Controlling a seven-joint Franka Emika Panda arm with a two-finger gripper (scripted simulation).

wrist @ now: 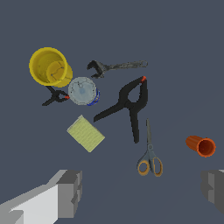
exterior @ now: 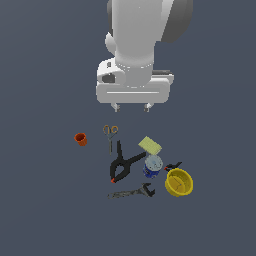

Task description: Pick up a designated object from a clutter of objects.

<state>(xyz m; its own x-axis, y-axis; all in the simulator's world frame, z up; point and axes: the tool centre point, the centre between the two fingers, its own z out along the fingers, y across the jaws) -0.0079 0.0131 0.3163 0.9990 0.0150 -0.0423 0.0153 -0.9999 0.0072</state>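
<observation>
Dark matte floor point(exterior: 45, 210); cylindrical blue can point(exterior: 152, 166), silvery lid, beside ribbed sponge point(exterior: 150, 145); tool point(exterior: 132, 107) spread wide, empty.

Setting: a simulated test scene, not a furnished room. A flat, uniform dark grey-blue surface point(exterior: 45, 210) fills both views without walls or furniture. Flatly shaded household items lie loosely on it, including a wrench point(exterior: 132, 192) and scissors point(exterior: 110, 136).

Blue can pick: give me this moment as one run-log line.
phase: pre-grasp | gripper: open, empty, high above clutter | blue can: upright on floor, ungrasped | neighbours: large black clamp, sponge, yellow bowl
</observation>
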